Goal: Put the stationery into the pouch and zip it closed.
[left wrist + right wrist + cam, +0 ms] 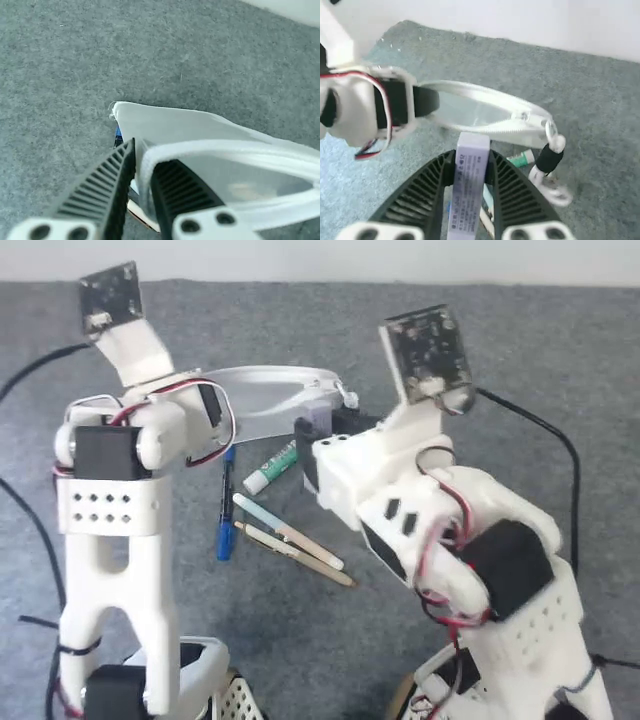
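The clear white pouch (pixel 262 392) hangs over the grey carpet with its mouth held open. My left gripper (pixel 141 161) is shut on the pouch rim (pixel 165 150) at one end. My right gripper (pixel 470 156) is shut on a small white and lavender eraser box (pixel 467 186), which hangs just in front of the pouch opening (pixel 480 107). From above, the box (pixel 314 426) is at the pouch's near edge. The zipper pull (pixel 549 158), with a black tab and a white ring, hangs at the far end of the zip.
On the carpet in front of the pouch lie a blue pen (pixel 225 508), a green tube with a white cap (pixel 270 469), and pastel pens beside a wooden stick (pixel 292 537). Black cables (pixel 548 440) run along both sides. A pale wall borders the far edge.
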Controlling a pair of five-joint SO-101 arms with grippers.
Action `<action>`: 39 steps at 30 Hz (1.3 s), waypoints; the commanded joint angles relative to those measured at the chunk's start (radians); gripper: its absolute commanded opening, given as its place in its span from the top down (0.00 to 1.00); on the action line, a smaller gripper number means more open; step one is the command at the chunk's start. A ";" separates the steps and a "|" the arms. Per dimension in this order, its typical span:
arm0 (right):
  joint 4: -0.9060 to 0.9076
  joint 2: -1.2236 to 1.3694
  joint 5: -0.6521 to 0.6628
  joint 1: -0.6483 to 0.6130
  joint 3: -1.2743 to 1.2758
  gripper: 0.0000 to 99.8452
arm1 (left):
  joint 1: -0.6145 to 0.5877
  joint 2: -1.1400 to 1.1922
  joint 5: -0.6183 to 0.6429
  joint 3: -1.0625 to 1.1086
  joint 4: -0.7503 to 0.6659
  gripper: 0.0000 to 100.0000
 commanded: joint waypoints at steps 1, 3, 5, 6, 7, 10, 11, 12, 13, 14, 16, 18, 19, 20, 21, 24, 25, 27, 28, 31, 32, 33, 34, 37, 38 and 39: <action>-0.087 -0.074 -0.009 0.018 0.040 0.99 | 0.009 -0.006 -0.038 -0.027 -0.034 0.99; -0.168 -0.099 -0.012 0.018 0.106 0.99 | 0.009 -0.005 -0.041 -0.025 -0.034 0.99; -0.268 -0.120 -0.014 0.024 0.178 0.99 | 0.009 -0.005 -0.041 -0.025 -0.032 0.99; -0.315 -0.134 -0.014 0.030 0.216 0.99 | 0.009 -0.005 -0.041 -0.025 -0.032 0.99; -0.358 -0.148 -0.014 0.035 0.250 0.99 | 0.009 -0.005 -0.041 -0.024 -0.032 0.99; -0.461 -0.189 -0.014 0.038 0.339 0.99 | 0.009 -0.005 -0.041 -0.024 -0.032 0.99; -0.487 -0.202 -0.014 0.038 0.364 0.99 | 0.009 -0.005 -0.041 -0.024 -0.032 0.99; -0.512 -0.211 -0.014 0.038 0.385 0.99 | 0.009 -0.005 -0.041 -0.024 -0.032 0.99; -0.535 -0.217 -0.014 0.036 0.404 0.99 | 0.009 -0.005 -0.041 -0.024 -0.032 0.99; -0.556 -0.223 -0.014 0.035 0.417 0.99 | 0.009 -0.005 -0.041 -0.024 -0.032 0.99; -0.596 -0.231 -0.014 0.035 0.443 0.99 | 0.009 -0.005 -0.041 -0.024 -0.032 0.99; -0.636 -0.231 -0.014 0.035 0.470 0.99 | 0.009 -0.005 -0.041 -0.024 -0.032 0.99; -0.654 -0.231 -0.014 0.036 0.482 0.99 | 0.009 -0.005 -0.041 -0.024 -0.032 0.99; -0.673 -0.231 -0.014 0.038 0.499 0.99 | 0.009 -0.005 -0.041 -0.024 -0.032 0.99; -0.693 -0.231 -0.014 0.038 0.514 0.99 | 0.009 -0.005 -0.041 -0.024 -0.032 0.99; -0.756 -0.232 -0.014 0.033 0.552 0.99 | 0.009 -0.005 -0.040 -0.024 -0.032 0.99; -0.771 -0.232 -0.014 0.033 0.559 0.99 | 0.009 -0.005 -0.040 -0.024 -0.032 0.99; -0.789 -0.232 -0.014 0.033 0.562 0.99 | 0.009 -0.005 -0.040 -0.022 -0.032 0.99; -0.799 -0.232 -0.014 0.033 0.562 0.99 | 0.009 -0.005 -0.040 -0.022 -0.032 0.99; -0.829 -0.228 -0.014 0.033 0.562 0.99 | 0.009 -0.005 -0.040 -0.022 -0.032 0.99; -0.839 -0.226 -0.014 0.033 0.562 0.99 | 0.008 -0.005 -0.040 -0.022 -0.032 0.99; -0.846 -0.223 -0.012 0.033 0.562 0.99 | 0.008 -0.005 -0.040 -0.022 -0.032 0.99; -0.858 -0.222 -0.012 0.036 0.563 0.99 | 0.008 -0.005 -0.040 -0.022 -0.032 0.99; -0.932 -0.220 -0.012 0.038 0.598 0.99 | 0.008 -0.005 -0.040 -0.012 -0.035 0.99; -0.977 -0.220 -0.011 0.038 0.623 0.99 | 0.009 -0.005 -0.040 -0.012 -0.035 0.99; -1.029 -0.220 -0.011 0.038 0.654 0.99 | 0.009 -0.005 -0.040 -0.012 -0.035 0.99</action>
